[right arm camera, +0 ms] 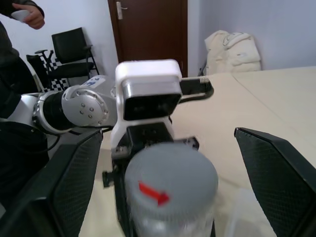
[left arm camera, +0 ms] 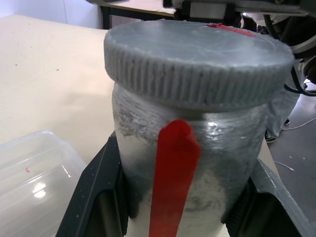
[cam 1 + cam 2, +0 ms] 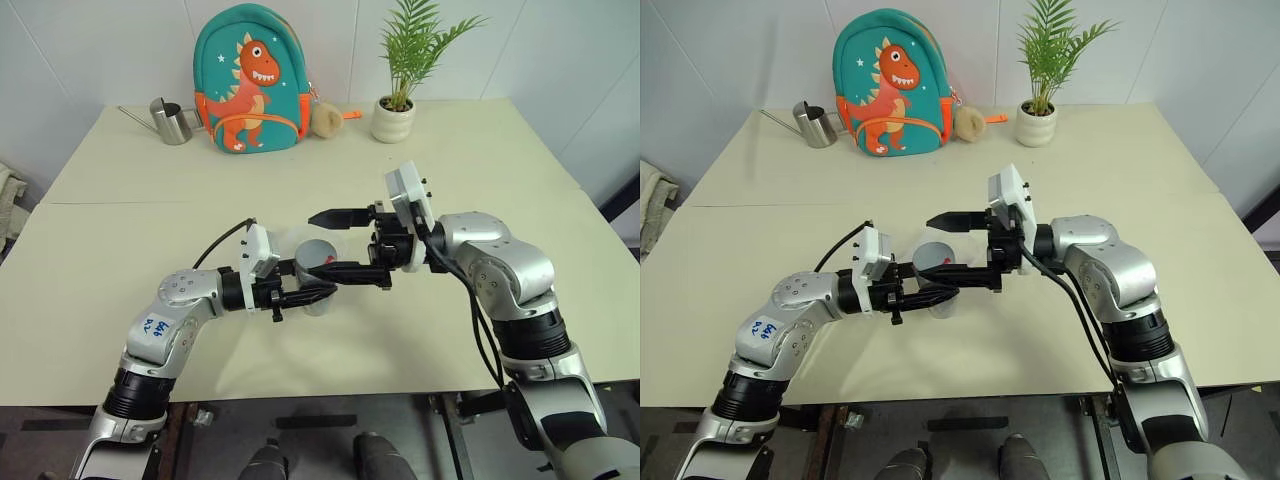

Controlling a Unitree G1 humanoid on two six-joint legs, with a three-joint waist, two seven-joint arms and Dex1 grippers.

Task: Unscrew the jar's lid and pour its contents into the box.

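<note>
**A:** What sits closest to the camera?

**B:** The two arms, reaching toward each other over a large cream table (image 3: 120,300). The left gripper (image 3: 318,292) points toward the robot's right, its black fingers clamped on the sides of the jar (image 2: 197,163), which it holds above the table, not resting on it.

**A:** And the other one?

**B:** The right gripper (image 3: 336,244) faces it, jaws wide apart, one finger above and one level with the jar's top. Its wrist view looks straight onto the lid (image 1: 170,180), which sits between the fingers with clear space on each side. Nothing is held there yet.

**A:** Where is the box?

**B:** Flat on the table just beyond and beneath the jar, a shallow clear tray, the box (image 2: 34,173), partly hidden by the arms.

**A:** Describe the jar itself.

**B:** A small clear cylinder, frosted-looking, with a red stripe down its side. The lid is still on: flat, grey, with fine ridges around its edge and a red mark on top.

**A:** How would it handle?

**B:** I judge it light and stiff. The smooth wall may slip or spin in the grip once twisting begins, so the left needs a firm hold low on the body. The ridged edge is the place for the right fingers to squeeze, squarely across it.
</note>
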